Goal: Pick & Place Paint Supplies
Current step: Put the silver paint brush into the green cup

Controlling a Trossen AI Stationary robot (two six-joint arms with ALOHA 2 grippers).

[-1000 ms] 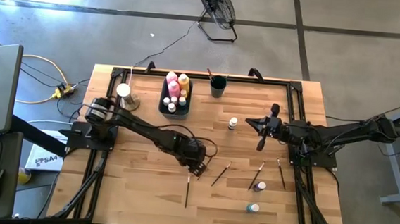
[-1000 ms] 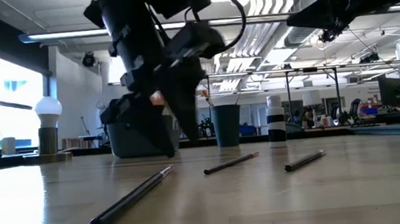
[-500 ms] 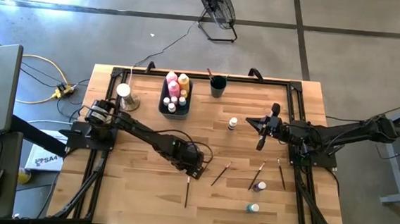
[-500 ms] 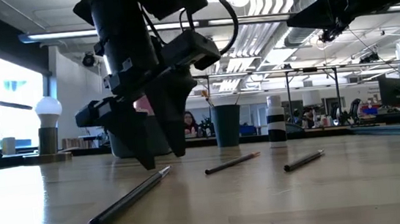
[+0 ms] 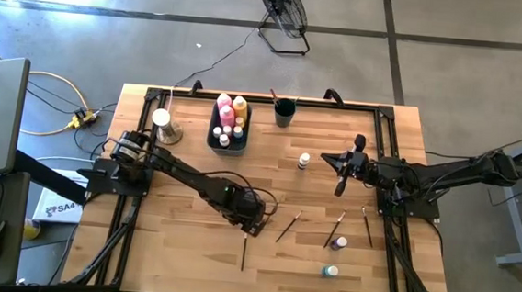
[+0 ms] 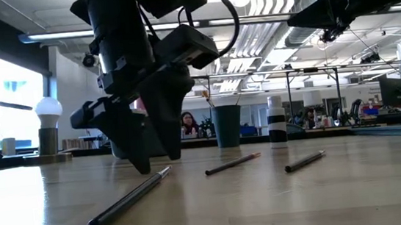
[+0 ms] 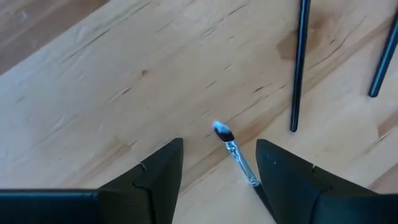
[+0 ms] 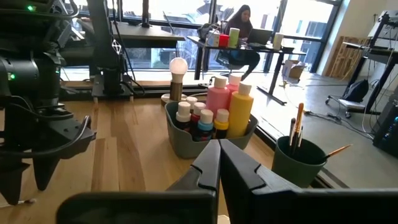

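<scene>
Lowered since a second ago, the left gripper (image 5: 251, 226) is parked with jaws apart and nothing held, astride the paintbrush (image 7: 235, 153) on the table (image 5: 179, 260); light, stiff, thin, it is best pinched mid-handle

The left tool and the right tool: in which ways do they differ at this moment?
The left tool is open, its fingers standing apart on both sides of a paintbrush on the table; the right tool is shut and holds nothing. The left tool hangs low, just above the wood; the right tool waits higher, over the table's right part, away from the loose brushes. Both are dark and two-fingered.
</scene>
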